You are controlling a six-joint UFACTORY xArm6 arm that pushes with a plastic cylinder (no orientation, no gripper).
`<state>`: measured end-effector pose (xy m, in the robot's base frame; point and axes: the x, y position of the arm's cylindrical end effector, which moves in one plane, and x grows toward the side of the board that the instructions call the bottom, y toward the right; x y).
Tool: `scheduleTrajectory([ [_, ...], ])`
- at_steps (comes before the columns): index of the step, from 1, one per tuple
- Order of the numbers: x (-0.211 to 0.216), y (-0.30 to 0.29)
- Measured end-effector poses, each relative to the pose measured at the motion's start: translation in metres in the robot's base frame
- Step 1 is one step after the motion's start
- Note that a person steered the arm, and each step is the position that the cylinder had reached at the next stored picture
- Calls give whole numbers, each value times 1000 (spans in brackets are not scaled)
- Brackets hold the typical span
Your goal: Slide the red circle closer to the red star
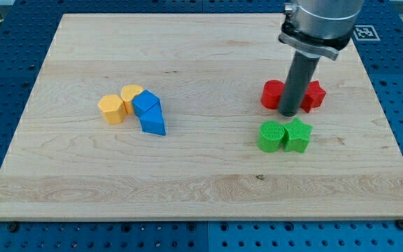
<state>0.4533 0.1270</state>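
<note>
The red circle (272, 94) lies on the wooden board at the view's right. The red star (315, 95) lies just to its right. My dark rod stands between them and hides the gap, so I cannot tell if they touch. My tip (289, 113) rests on the board at the front edge of the two red blocks, just above the green pair.
A green circle (271, 136) and a green star (298, 134) sit side by side below the red blocks. At the view's left, two yellow blocks (111, 108) (131, 97) and two blue blocks (146, 103) (153, 122) are clustered. The board's edge (201, 218) runs along the view's bottom.
</note>
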Motion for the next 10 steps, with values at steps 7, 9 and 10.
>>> scheduleTrajectory([
  [7,-29,-38],
  [9,-29,-41],
  [10,-33,-101],
])
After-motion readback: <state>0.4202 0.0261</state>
